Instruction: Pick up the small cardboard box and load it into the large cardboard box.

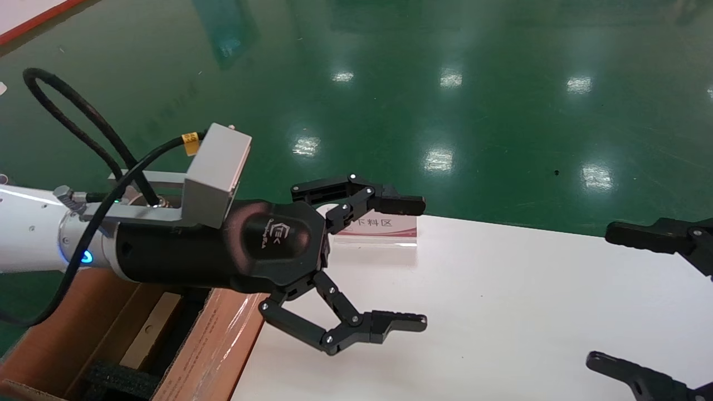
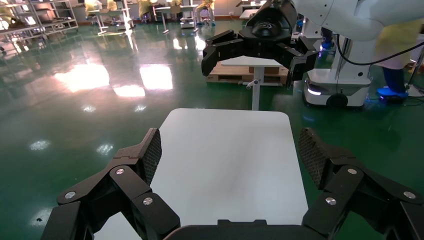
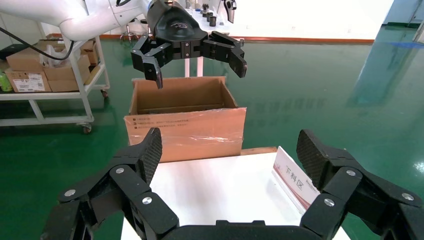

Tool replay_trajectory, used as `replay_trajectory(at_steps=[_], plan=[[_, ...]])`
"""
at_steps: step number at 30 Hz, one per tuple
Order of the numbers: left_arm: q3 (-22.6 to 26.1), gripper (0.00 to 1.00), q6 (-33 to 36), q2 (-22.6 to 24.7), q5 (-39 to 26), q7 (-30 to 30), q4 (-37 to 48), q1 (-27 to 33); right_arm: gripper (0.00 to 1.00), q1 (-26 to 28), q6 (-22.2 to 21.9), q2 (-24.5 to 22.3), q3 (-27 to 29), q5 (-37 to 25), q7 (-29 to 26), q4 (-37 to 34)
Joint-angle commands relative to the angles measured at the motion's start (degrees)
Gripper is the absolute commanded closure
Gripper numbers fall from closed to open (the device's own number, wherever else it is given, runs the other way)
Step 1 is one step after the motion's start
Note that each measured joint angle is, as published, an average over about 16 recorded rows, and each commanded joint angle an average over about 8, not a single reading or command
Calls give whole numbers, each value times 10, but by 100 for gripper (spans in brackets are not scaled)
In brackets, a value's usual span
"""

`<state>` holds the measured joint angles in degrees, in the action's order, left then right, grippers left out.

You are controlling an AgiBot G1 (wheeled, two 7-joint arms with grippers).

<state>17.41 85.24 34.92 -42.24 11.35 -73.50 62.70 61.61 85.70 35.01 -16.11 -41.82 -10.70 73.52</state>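
Head view: my left gripper (image 1: 412, 264) hangs spread wide and empty over the white table (image 1: 501, 301), beside the long brown corrugated carton (image 1: 211, 345); my right gripper (image 1: 635, 301) waits open. A small cardboard box shows inside the carton.

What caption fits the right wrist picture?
Open right tool above white table, facing open left tool over large cardboard box.

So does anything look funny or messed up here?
Nothing odd: the small cardboard box is inside the large one, not on the white table. The left hand and right hand both hang open and empty above it. The large cardboard box looks undamaged.
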Motion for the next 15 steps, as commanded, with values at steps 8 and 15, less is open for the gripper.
replay_trajectory(at_steps=[8,15], plan=[[-5,0,2,0,1,-2,0,-4,0,0,0,0,0,0,0,0],[-9,0,3,1,3,-4,-1,-8,0,0,0,0,-1,0,0,0]])
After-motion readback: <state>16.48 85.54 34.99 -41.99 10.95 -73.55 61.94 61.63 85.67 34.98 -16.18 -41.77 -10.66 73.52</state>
